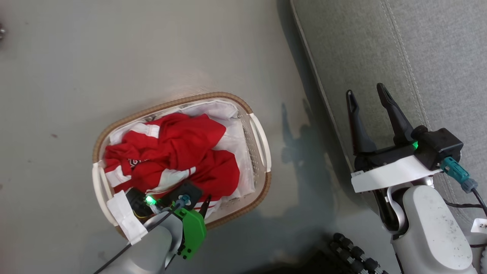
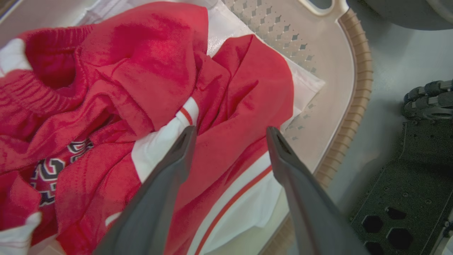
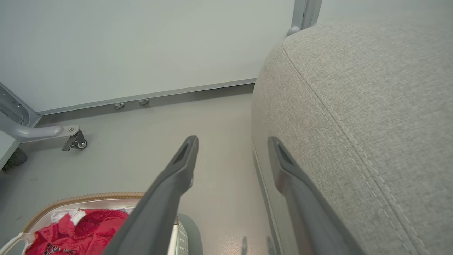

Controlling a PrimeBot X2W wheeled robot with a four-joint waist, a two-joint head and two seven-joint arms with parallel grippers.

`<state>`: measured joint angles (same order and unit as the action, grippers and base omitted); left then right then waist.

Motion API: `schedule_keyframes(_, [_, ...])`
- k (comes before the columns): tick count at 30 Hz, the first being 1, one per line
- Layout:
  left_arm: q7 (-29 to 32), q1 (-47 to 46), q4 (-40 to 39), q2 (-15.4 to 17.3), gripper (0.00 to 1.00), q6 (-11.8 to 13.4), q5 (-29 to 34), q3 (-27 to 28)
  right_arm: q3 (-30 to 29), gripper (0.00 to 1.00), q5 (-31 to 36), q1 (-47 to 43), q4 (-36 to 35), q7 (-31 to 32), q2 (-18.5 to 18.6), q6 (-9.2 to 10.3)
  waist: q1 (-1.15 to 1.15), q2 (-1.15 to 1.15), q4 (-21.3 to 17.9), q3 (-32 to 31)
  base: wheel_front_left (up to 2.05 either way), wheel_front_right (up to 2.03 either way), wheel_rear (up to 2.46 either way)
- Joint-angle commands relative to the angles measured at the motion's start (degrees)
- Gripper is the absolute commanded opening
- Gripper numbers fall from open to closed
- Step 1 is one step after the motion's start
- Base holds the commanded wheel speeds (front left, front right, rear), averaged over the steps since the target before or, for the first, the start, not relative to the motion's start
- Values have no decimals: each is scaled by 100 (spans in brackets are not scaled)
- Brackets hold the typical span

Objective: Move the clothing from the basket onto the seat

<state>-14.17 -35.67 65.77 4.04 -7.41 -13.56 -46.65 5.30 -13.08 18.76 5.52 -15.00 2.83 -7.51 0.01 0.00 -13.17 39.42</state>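
Your left gripper (image 2: pixel 230 134), spread, hangs over the clothing (image 2: pixel 141 71) in the basket (image 2: pixel 357 88); whether it touches, you can't tell. Your right gripper (image 1: pixel 366 91) stands spread beside the seat (image 1: pixel 437 57).

I count one basket (image 1: pixel 213 95), and it has two white handles (image 1: pixel 263 141). There is one grey seat (image 1: pixel 380 45). The red clothing (image 1: pixel 179 152) is a single tangled heap; how many garments are in it I can't tell. Two grippers, the left gripper (image 2: pixel 230 132) and the right gripper (image 1: pixel 365 90), each with two dark fingers (image 1: pixel 395 114). One castor wheel (image 3: pixel 76 141), two small round fittings (image 3: pixel 119 105).
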Motion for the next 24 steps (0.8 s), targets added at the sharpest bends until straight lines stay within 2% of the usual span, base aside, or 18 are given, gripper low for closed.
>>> schedule_keyframes(1, [-9, -165, 68, 69, 100, -10, -57, -36, 30, 100, -55, 94, -21, -28, 11, 4, -1, 0, -329, 354, 0, 0, 0])
schedule_keyframes(10, [30, -335, 464, 185, 100, -11, -374, -91, 174, 100, -200, 107, -46, -28, 13, 4, -1, 0, -492, 570, 0, 0, 0])
schedule_keyframes(11, [30, -343, 486, 189, 97, -11, -393, -101, 183, 100, -205, 109, -41, -28, 13, 4, -1, 0, -496, 576, 0, 0, 0])
schedule_keyframes(12, [25, -353, 509, 192, 62, -11, -420, -108, 196, 100, -208, 109, -32, -28, 13, 4, -1, 0, -500, 578, 0, 0, 0])
schedule_keyframes(16, [32, -343, 581, 168, 16, -11, -551, -137, 241, 100, -216, 117, 14, -28, 12, 4, -1, 0, -471, 535, 0, 0, 0])
schedule_keyframes(17, [37, -332, 585, 158, 0, -11, -568, -157, 249, 100, -214, 122, 22, -28, 13, 4, -1, 0, -462, 520, 0, 0, 0])
schedule_keyframes(24, [-67, -240, 399, 116, 0, -11, -694, -334, 222, 100, -88, 80, 78, -28, 15, 4, -1, 0, -273, 223, 0, 0, 0])
